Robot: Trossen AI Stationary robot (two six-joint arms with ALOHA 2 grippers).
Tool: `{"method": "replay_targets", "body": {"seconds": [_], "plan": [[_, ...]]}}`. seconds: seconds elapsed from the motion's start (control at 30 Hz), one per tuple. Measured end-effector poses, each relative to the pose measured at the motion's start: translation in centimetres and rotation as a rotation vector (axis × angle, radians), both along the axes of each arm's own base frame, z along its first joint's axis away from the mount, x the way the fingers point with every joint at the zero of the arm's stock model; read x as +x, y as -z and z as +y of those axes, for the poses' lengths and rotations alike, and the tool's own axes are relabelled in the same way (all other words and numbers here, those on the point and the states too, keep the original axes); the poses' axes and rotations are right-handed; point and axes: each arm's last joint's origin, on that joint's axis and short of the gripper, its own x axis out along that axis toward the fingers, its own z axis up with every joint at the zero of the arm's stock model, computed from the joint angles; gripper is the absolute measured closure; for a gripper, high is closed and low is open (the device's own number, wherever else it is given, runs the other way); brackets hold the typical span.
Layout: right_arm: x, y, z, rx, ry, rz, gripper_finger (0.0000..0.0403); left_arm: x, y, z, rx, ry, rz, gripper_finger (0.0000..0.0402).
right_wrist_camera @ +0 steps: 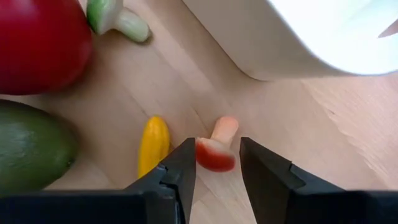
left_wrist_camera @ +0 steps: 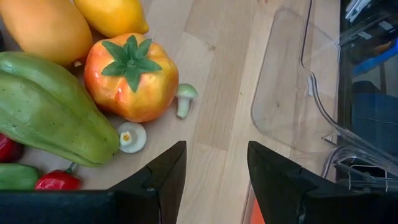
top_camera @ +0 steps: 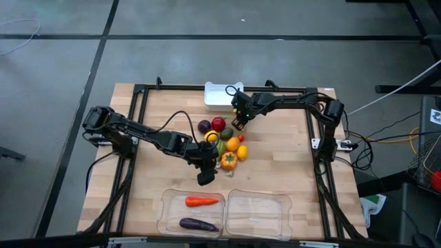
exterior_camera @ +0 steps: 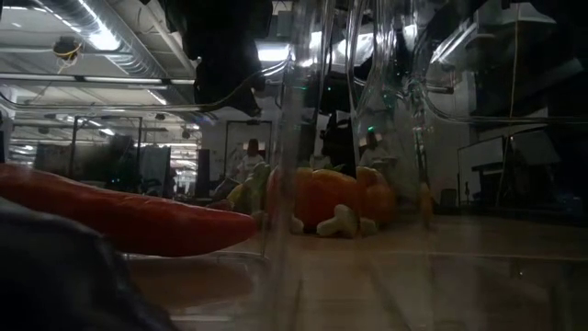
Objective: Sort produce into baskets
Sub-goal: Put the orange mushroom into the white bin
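The produce lies heaped at mid-table [top_camera: 224,141]: a red apple [right_wrist_camera: 37,43], a green fruit [right_wrist_camera: 31,149], an orange pepper [left_wrist_camera: 130,78], a long green fruit [left_wrist_camera: 50,112], lemons and tiny pieces. My right gripper [top_camera: 238,124] [right_wrist_camera: 217,165], at the heap's far side by the white bin [top_camera: 219,94], is part open over a small red-capped mushroom [right_wrist_camera: 216,149]. My left gripper [top_camera: 205,176] [left_wrist_camera: 214,168] hangs open over bare wood at the heap's near side. The left clear basket [top_camera: 169,207] holds a carrot [top_camera: 201,201] and an eggplant [top_camera: 198,224]. My right gripper holds its two fingers apart over the little mushroom's red cap [right_wrist_camera: 214,158], coming steeply from above. The pale stem [right_wrist_camera: 225,127] sticks out past the fingertips toward the white bin. The mushroom lies on the wood.
The right clear basket [top_camera: 258,213] [left_wrist_camera: 298,81] stands beside the left one at the near edge. A small yellow piece [right_wrist_camera: 152,143] and a green-capped mushroom [right_wrist_camera: 115,18] lie close to my right gripper. Two tiny mushrooms [left_wrist_camera: 185,99] [left_wrist_camera: 132,137] lie by the pepper. A black frame [top_camera: 138,93] borders the table.
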Motion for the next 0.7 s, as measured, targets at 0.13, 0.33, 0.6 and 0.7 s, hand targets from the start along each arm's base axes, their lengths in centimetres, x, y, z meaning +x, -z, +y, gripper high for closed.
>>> {"method": "replay_targets", "body": {"seconds": [0.13, 0.33, 0.6, 0.7], "plan": [[0.0, 0.0, -0.1, 0.0, 0.002, 0.001, 0.0278, 0.0, 0.0, 0.0, 0.0, 0.0, 0.0, 0.0235], [0.3, 1.2, -0.1, 0.017, -0.001, 0.022, 0.0278, 0.0, 0.0, 0.0, 0.0, 0.001, 0.0, 0.0236], [0.5, 2.6, -0.2, 0.026, 0.006, 0.05, 0.0278, 0.0, 0.0, 0.0, 0.003, 0.003, -0.001, 0.0235], [0.6, 2.6, -0.3, 0.022, 0.006, 0.044, 0.0278, 0.0, 0.0, 0.0, 0.003, 0.003, -0.001, 0.0235]]}}
